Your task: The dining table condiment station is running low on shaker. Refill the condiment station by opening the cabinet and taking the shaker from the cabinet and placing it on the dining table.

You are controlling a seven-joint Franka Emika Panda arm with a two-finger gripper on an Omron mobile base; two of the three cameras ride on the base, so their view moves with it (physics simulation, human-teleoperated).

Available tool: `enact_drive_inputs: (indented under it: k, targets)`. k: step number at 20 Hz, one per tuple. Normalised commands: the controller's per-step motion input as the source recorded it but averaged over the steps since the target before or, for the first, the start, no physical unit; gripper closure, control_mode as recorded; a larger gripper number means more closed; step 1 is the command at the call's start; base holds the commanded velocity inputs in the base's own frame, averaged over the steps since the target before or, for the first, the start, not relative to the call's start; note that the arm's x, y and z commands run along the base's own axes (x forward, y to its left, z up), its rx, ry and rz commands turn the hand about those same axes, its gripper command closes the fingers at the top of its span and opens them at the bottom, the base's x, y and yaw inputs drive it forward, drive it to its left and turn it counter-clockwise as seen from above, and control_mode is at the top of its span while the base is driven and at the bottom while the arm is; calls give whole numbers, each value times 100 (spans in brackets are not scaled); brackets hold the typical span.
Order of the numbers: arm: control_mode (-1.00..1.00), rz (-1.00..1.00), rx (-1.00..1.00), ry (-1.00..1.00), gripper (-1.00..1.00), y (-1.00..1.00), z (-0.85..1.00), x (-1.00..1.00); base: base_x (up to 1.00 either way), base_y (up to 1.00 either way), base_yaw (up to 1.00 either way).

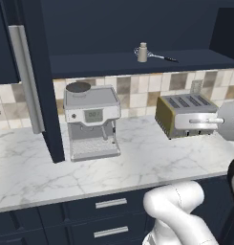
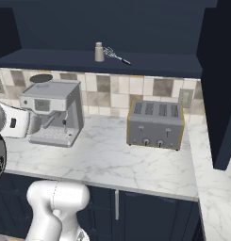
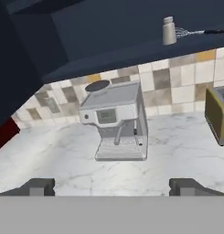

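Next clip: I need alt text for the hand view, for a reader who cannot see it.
The open cabinet shows a small shaker on its shelf beside a whisk. Below, a coffee machine stands on the marble counter, with a toaster at the right edge. The gripper, open and empty, sits low in front.
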Motion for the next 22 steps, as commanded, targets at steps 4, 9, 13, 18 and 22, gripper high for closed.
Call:
enact_drive_inputs:
  k: [4, 9, 13, 18, 22]
  targets:
    - [-100, -28, -39, -4, -100, -100, 0, 16, 0, 0, 0]
    - [-100, -9, -8, 1, -100, -62, -3, 23, 0, 0, 0]
    - [-100, -2, -6, -16, -100, 0, 15, 18, 0, 0, 0]
    - [-100, -2, -5, -25, -100, 37, 30, 37, 0, 0, 0]
    - [-100, 0, 0, -25, -100, 5, 22, 29, 0, 0, 0]
